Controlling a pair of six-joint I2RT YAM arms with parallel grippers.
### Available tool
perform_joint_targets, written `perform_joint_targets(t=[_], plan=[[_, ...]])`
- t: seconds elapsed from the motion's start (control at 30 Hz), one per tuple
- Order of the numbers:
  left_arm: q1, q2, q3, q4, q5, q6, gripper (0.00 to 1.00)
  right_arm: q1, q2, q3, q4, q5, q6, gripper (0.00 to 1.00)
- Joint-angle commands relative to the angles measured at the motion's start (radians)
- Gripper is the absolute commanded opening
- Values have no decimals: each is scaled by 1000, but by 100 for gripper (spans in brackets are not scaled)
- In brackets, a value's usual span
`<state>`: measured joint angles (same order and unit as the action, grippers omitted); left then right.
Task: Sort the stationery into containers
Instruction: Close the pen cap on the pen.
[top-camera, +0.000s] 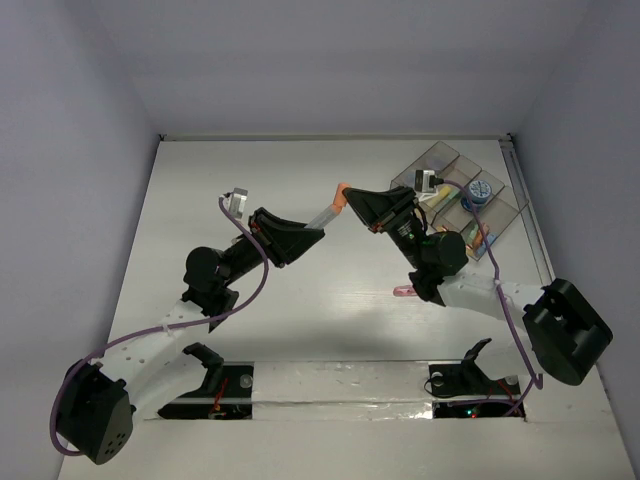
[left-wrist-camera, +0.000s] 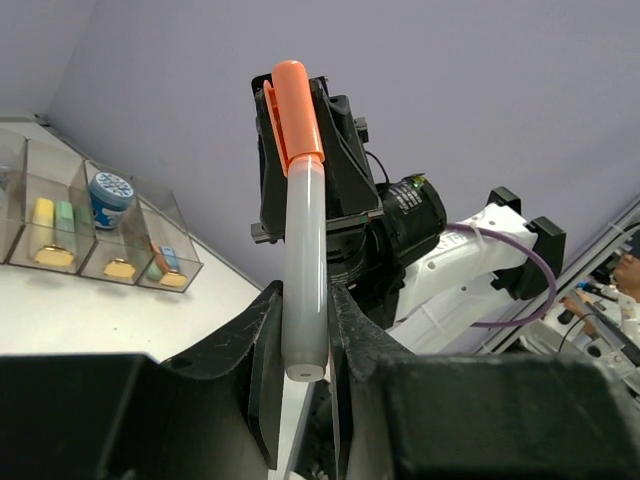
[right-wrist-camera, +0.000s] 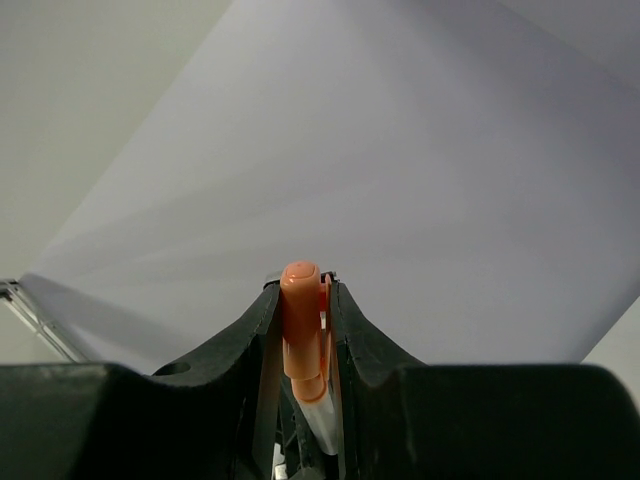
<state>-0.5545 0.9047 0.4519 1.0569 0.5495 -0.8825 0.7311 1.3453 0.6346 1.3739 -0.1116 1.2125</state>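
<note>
One pink stick lies on the table, close to the arms' bases and just beside the right arm. Farther out, held in the air over the middle of the table, a single marker is gripped at both ends: the left gripper has its fingers pinched on the end of the white barrel, and the right gripper has its fingers pinched on the orange cap. Farthest, at the table's far right corner, the clear containers hold yellow pieces and a blue jar.
</note>
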Motion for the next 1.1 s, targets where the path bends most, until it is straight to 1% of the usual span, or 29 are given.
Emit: perform_joint_targets(t=[0.0,0.17,0.3,0.33,0.4,0.43,0.5,0.53,0.63,0.7,0.73,0.9,1.07], plan=[[4,-24,74,107,-91,57,0,60,17,-30,-44,-125,-37,21],[4,-44,64,109,-109,65,0,93,-14,-29,-102,-114,-83,24],[4,-67,53,95,-134,85,0,103,-54,-27,-197,-88,-146,25],[4,-72,51,77,-138,91,0,103,-64,-29,-222,-80,-163,24],[4,-81,50,43,-137,108,0,103,-104,-23,-283,-57,-214,13],[4,-81,47,32,-117,100,0,103,-121,-4,-374,-50,-270,12],[4,-66,34,32,-86,77,0,103,-147,22,-468,-39,-319,11],[4,-50,18,49,-62,41,0,103,-152,34,-513,-39,-349,11],[4,-32,-18,119,-37,-13,0,103,-147,45,-535,-56,-373,11],[4,-9,-22,135,-33,-36,0,103,-130,72,-545,-94,-381,10],[4,9,-15,153,-2,-42,0,103,-109,98,-559,-112,-389,10],[4,52,11,178,46,-64,0,103,-55,169,-619,-186,-412,6],[4,72,19,193,67,-73,0,103,-29,206,-661,-203,-435,2]])
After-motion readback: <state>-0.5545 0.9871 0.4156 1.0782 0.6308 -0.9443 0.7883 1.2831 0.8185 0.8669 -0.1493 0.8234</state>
